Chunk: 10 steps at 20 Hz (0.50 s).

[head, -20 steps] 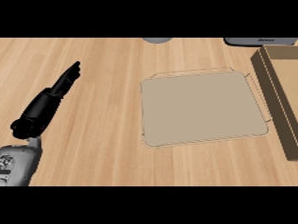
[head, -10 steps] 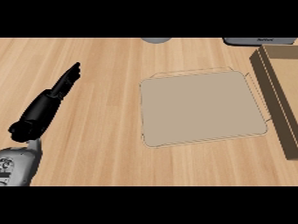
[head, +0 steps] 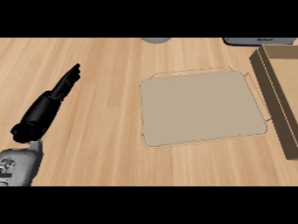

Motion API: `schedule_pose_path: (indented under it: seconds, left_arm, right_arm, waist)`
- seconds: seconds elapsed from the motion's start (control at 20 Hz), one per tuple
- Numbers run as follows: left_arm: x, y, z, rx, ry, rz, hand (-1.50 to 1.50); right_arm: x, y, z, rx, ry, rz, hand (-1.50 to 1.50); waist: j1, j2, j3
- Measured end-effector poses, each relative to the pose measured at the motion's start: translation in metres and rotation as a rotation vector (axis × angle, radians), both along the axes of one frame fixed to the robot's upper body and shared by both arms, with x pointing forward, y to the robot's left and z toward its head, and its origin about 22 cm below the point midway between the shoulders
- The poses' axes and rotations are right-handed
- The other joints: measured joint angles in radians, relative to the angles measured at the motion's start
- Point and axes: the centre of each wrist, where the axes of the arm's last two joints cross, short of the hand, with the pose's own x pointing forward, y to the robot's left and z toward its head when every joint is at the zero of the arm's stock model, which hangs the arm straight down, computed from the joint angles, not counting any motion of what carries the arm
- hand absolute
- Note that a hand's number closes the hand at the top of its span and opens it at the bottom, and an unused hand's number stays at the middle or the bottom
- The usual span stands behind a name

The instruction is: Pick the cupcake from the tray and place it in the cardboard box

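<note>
While the left hand (head: 56, 98) sits at scene left with fingers straight and nothing held, no cupcake shows anywhere: the tray (head: 202, 108) at centre is bare. The right hand is out of view. The tray lies to the right of the left hand, well apart; the hand's long axis runs from near-left to far-right, fingertips pointing toward the far side. The cardboard box (head: 275, 92) sits just beside the tray's right edge, long axis near-to-far. I judge the cupcake is hidden or already moved. A dark object (head: 259, 40) at the far edge bears writing, unreadable.
</note>
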Motion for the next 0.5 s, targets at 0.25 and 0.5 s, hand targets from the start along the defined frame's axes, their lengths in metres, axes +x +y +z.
schedule_pose_path:
  seconds: [0.25, 0.5]
  left_arm:
    - [-0.005, 0.008, 0.0, 0.0, 0.009, -0.001, 0.0]
    - [-0.006, 0.011, -0.001, 0.002, 0.011, 0.013, 0.0]
  right_arm:
    - [-0.006, -0.005, -0.007, 0.084, -0.031, 0.117, -1.5]
    - [-0.003, -0.005, 0.016, 0.125, -0.37, 0.168, -1.5]
  waist:
    - [0.0, -0.002, 0.0]
    - [-0.01, -0.005, 0.002]
